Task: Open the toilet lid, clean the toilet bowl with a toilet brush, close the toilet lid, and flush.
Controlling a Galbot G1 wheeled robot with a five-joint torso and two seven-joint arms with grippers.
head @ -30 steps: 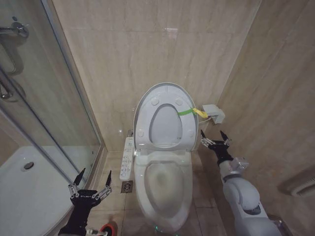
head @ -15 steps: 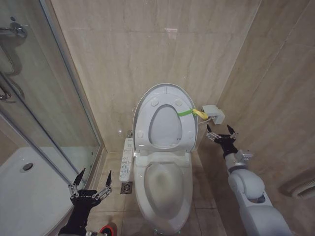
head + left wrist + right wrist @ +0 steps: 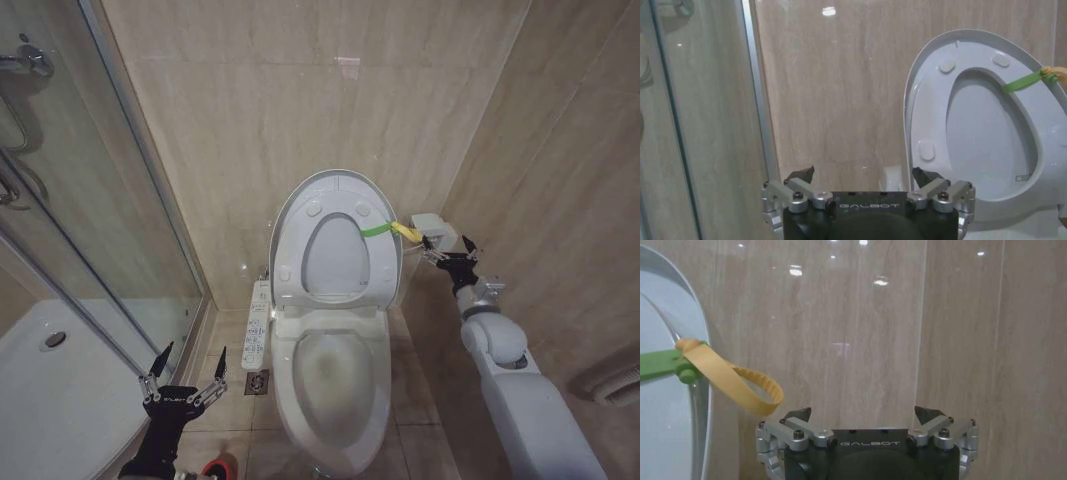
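Observation:
The toilet lid [image 3: 322,196] stands raised against the back wall together with the ring seat, with a green band [image 3: 377,229] and a yellow loop [image 3: 405,231] at its right edge. Below it the toilet bowl [image 3: 330,385] lies uncovered. My right gripper [image 3: 449,250] is open, just right of the yellow loop [image 3: 740,382], holding nothing [image 3: 862,411]. Low beside the shower, my left gripper [image 3: 195,352] is open and empty [image 3: 862,172], facing the back wall left of the lid [image 3: 987,125]. A red cup holder [image 3: 218,468] peeks in at the bottom edge; the toilet brush is out of view.
A white button panel [image 3: 258,322] runs along the bowl's left side, with a floor drain [image 3: 258,380] in front of it. The glass shower door [image 3: 110,220] and white shower tray [image 3: 50,400] close off the left. A small white box [image 3: 432,228] is mounted behind my right gripper, near the tiled corner.
My right arm has risen and reached farther back, from beside the seat hinge up to the yellow loop and white box. The left arm has not moved.

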